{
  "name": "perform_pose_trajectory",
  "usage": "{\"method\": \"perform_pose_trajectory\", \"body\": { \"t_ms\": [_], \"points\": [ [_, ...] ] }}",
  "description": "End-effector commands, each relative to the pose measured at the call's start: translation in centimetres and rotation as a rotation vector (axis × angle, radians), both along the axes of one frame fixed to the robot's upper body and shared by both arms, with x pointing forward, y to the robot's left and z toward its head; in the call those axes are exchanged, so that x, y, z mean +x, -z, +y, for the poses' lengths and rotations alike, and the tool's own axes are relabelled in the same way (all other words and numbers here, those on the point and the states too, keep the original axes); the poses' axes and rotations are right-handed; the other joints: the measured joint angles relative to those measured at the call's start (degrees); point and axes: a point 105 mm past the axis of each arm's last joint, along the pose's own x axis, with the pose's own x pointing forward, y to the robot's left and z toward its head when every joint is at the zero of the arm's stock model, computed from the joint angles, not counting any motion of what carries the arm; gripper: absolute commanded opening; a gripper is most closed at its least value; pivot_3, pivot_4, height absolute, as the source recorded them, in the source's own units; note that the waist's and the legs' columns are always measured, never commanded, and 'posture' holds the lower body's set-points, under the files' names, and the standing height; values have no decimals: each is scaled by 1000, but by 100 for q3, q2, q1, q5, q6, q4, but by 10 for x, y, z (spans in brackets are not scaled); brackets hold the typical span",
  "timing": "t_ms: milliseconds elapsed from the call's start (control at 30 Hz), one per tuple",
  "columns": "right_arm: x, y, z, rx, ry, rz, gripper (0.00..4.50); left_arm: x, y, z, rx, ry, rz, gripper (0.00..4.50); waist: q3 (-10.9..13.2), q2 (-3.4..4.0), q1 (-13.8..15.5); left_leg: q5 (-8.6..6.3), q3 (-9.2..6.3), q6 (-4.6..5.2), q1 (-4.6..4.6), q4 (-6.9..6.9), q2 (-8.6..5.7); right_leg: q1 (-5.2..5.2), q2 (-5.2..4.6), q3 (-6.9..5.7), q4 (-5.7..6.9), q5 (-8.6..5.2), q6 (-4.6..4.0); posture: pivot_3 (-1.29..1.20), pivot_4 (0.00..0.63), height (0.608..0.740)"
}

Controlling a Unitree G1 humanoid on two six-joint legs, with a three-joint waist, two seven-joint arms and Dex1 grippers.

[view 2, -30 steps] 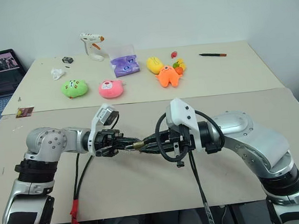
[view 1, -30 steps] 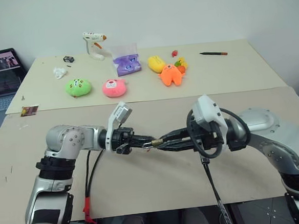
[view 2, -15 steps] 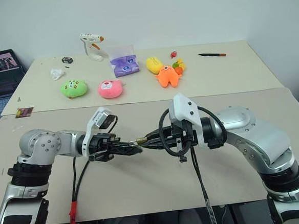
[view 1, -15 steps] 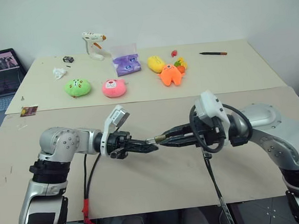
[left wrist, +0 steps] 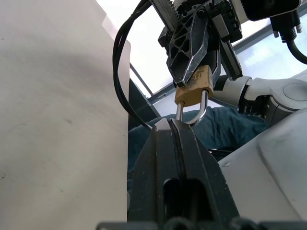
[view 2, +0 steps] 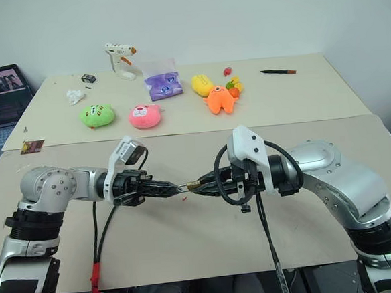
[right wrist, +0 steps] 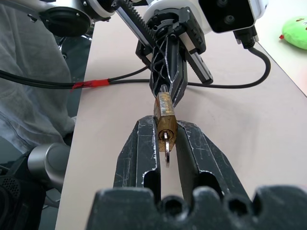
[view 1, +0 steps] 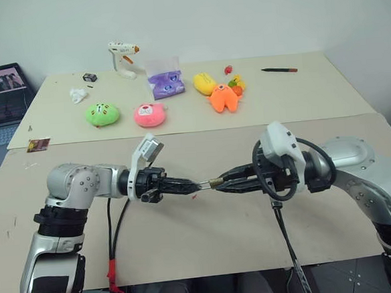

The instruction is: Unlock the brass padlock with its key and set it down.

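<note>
Both my arms have drawn apart since a second ago, widening the gap between them above the surface (view 1: 209, 246). My right claw (right wrist: 165, 132) holds the brass padlock (right wrist: 165, 118) by its body, the key (right wrist: 166, 154) seated in its keyhole. My left claw (left wrist: 175, 125) is fully shut at the padlock's shackle.

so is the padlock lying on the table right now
No, the brass padlock is held in the air, its body clamped by the right gripper and its shackle at the left gripper's shut fingertips.
</note>
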Motion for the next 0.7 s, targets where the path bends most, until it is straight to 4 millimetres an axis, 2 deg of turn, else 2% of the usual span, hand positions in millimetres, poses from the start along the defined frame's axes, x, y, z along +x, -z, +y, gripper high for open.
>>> {"method": "perform_pose_trajectory", "body": {
  "t_ms": [33,167,300,700],
  "points": [
    [-5,-14,-3,16,-7,-51,154,0,-5,0,-9,18,-29,9,0,0,3,0,0,0,0,0,0,1,0,0,-1,0,0,0,150,740],
    [-6,-13,-3,15,-10,-42,154,0,-5,-2,-12,21,-30,9,0,0,-2,0,0,0,-1,-1,0,0,0,0,-1,0,0,0,150,740],
    [-8,-2,-2,-3,-11,-23,154,-1,-5,-2,-12,24,-27,9,0,0,4,0,0,0,-1,0,0,0,0,0,-1,0,0,0,150,740],
    [-12,0,2,9,-38,3,154,-4,-9,-6,-13,49,-23,9,0,0,4,0,0,1,0,0,-1,1,-1,0,-1,0,0,0,150,740]
  ]
}}
